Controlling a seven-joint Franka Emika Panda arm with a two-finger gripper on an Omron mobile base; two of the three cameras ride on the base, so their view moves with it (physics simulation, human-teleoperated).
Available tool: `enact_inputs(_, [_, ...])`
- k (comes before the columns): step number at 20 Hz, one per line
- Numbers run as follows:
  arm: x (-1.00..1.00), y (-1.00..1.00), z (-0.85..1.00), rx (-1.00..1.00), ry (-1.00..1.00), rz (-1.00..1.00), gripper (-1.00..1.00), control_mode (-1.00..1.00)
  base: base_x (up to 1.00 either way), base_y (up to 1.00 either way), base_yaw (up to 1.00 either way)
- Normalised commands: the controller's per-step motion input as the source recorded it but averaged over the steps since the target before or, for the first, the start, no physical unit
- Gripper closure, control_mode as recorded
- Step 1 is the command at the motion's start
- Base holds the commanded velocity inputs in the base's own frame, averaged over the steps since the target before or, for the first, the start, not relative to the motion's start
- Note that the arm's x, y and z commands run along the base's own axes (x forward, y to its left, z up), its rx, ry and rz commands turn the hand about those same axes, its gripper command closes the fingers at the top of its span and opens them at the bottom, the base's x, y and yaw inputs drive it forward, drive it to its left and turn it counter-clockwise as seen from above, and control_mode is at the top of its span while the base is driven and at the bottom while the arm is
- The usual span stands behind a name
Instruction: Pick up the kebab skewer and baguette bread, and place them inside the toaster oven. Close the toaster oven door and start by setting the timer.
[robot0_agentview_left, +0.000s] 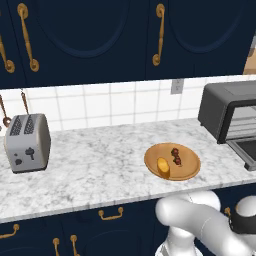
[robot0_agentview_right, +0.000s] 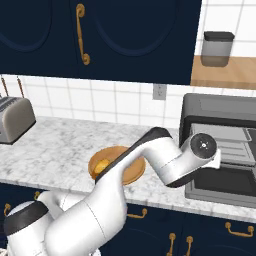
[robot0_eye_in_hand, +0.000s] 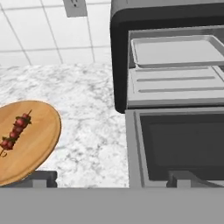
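Fingers (robot0_eye_in_hand: 111, 178): two dark tips stood nearest the hand camera, wide apart and holding nothing, one over the plate's edge, the other over the lowered door.
Door (robot0_eye_in_hand: 179, 146): hung open and flat, just below the fingers; closing it was judged a step not yet due.
Oven (robot0_eye_in_hand: 170, 57): stood open on the bench (robot0_agentview_left: 95, 165); a tray (robot0_eye_in_hand: 177, 50) sat on the upper rack, and no food was seen inside.
Skewer (robot0_eye_in_hand: 15, 131): lay on the plate (robot0_eye_in_hand: 37, 131), untouched, well left of the oven.
Bread (robot0_agentview_left: 163, 167): lay on the same plate, just beside the skewer.
Progress: judged at the start; both items remained to be picked and loaded, then the door shut and the timer set.
Left base view: showed bread and skewer together on the plate, and a silver toaster (robot0_agentview_left: 27, 142) far left.
Right base view: showed the arm (robot0_agentview_right: 150, 165) crossing the plate, hiding the skewer; the bread peeped out beside it.
Hand view: showed the oven's interior plainly; the bread fell outside it.
Timer knob: could not be made out.
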Motion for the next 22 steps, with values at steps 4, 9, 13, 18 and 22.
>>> enact_inputs(4, [0.44,-0.73,0.0,0.0,-0.13,-0.01,-1.0,-1.0,0.0,0.0,0.0])
enact_inputs(9, [0.28,-0.37,0.0,0.0,-0.21,0.0,-1.0,-1.0,0.0,0.0,0.0])
enact_inputs(13, [0.32,-0.39,-0.16,0.0,-0.1,0.0,-1.0,-1.0,0.0,0.0,0.0])
enact_inputs(18, [0.17,-0.16,-0.19,0.0,-0.07,0.0,-1.0,-1.0,0.0,0.0,0.0])
enact_inputs(22, [0.16,0.0,0.0,0.0,-0.09,-0.01,-1.0,-1.0,0.0,0.0,0.0])
